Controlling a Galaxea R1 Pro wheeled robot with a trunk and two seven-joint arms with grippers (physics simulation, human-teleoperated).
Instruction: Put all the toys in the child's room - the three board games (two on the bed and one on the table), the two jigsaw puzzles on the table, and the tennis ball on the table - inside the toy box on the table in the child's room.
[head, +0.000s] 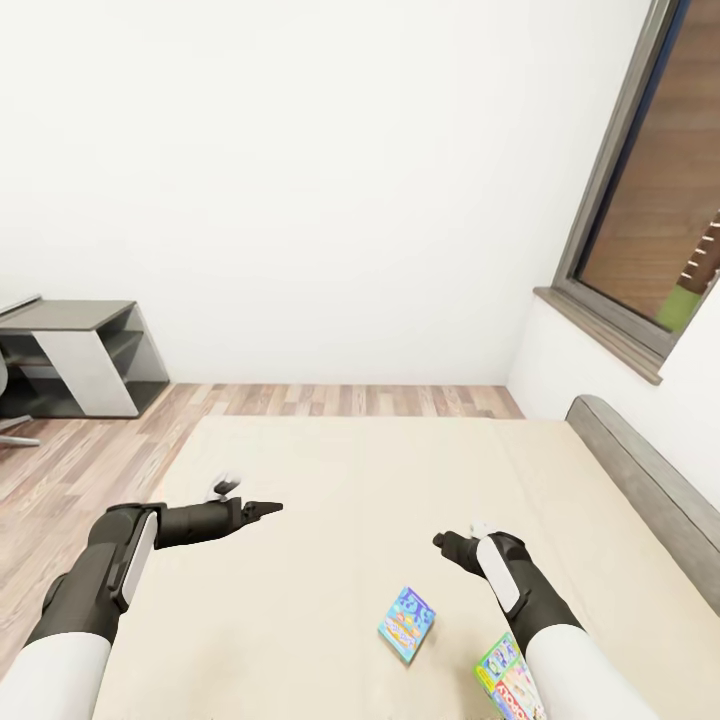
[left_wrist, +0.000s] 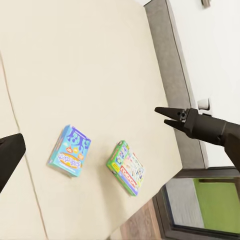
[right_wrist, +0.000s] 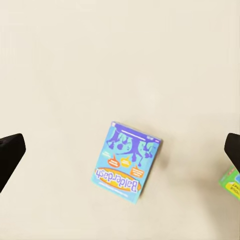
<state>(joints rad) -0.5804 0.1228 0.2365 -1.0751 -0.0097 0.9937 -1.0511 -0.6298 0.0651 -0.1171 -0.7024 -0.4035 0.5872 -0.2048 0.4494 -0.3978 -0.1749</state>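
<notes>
Two board games lie on the beige bed (head: 350, 480). The blue one (head: 407, 625) (left_wrist: 70, 150) (right_wrist: 126, 162) is flat on the mattress. The green-edged one with a red banner (head: 508, 680) (left_wrist: 127, 167) lies just beside it, and my right forearm partly covers it in the head view. My right gripper (head: 443, 545) (left_wrist: 161, 116) hovers open above the blue box, and its dark fingers (right_wrist: 10, 155) stand wide at either side of it in the right wrist view. My left gripper (head: 265, 510) hangs open over the mattress farther left, holding nothing.
A grey headboard (head: 650, 480) runs along the bed's right side under a grey-framed window (head: 640, 220). A low dark-grey-topped cabinet (head: 85, 355) stands at the far left on the wood-plank floor (head: 70, 460). A white wall is behind the bed.
</notes>
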